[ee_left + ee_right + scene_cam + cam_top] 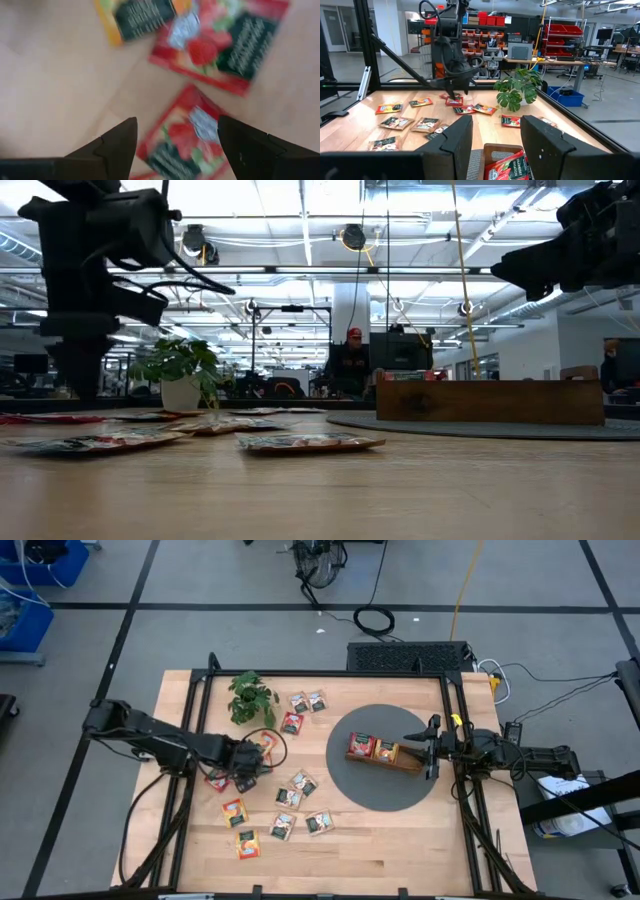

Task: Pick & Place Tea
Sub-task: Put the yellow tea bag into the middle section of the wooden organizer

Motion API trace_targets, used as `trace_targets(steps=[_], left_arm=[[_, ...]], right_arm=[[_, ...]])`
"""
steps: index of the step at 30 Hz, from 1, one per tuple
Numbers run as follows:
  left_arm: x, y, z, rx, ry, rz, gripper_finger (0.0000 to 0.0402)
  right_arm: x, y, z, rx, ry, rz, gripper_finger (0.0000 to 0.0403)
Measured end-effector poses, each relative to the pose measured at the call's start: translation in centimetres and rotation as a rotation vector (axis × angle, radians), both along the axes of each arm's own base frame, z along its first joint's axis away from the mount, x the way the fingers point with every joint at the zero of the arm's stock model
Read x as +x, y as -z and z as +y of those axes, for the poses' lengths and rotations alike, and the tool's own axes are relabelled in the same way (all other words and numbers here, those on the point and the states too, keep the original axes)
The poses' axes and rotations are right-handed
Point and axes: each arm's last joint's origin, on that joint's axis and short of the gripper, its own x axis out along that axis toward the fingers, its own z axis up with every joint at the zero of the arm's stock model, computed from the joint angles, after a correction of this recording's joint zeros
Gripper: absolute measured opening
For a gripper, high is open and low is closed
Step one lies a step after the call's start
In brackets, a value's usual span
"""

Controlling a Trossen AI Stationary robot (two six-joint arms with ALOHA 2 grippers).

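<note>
Tea sachets lie flat and scattered on the wooden table (400, 840), among them several loose ones (290, 802). My left gripper (177, 120) points down, open, close above a red sachet (182, 142); its fingers stand on either side of that sachet, and I see no touch. A second red sachet (222, 42) and an orange one (137, 15) lie just beyond. My right gripper (496, 119) hangs level and open at the right end of the brown wooden tray (385, 754). The tray holds red and orange sachets (507, 167).
The tray rests on a round grey mat (350, 785). A small potted green plant (250, 698) stands at the far left of the table, close behind my left arm (451, 55). Black frame rails (465, 800) run along the table's left and right edges.
</note>
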Motion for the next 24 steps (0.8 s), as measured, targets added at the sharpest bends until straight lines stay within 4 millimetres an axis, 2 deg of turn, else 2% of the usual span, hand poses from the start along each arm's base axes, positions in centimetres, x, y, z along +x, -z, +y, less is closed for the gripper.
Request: trace_targets(steps=[4,7,11,17,24], left_arm=[[0.1,0.2,0.5,0.192,0.035,0.017,0.0276],[0.1,0.5,0.8,0.309,0.123,0.073,0.0276],[-0.1,1.7,0.9,0.332,0.24,0.153,0.0276],[-0.8,3.6,1.1,0.37,0.269,0.231,0.0276],[-0.7,3.8,1.2,0.43,0.239,0.207,0.0276]], right_arm=[[0.0,0.0,0.0,0.0,0.0,0.0,0.0151],[0.0,0.0,0.0,0.0,0.0,0.0,0.0151],[0.0,0.0,0.0,0.0,0.0,0.0,0.0151],[0.0,0.0,0.0,0.0,0.0,0.0,0.0151],[0.0,0.0,0.0,0.0,0.0,0.0,0.0151]])
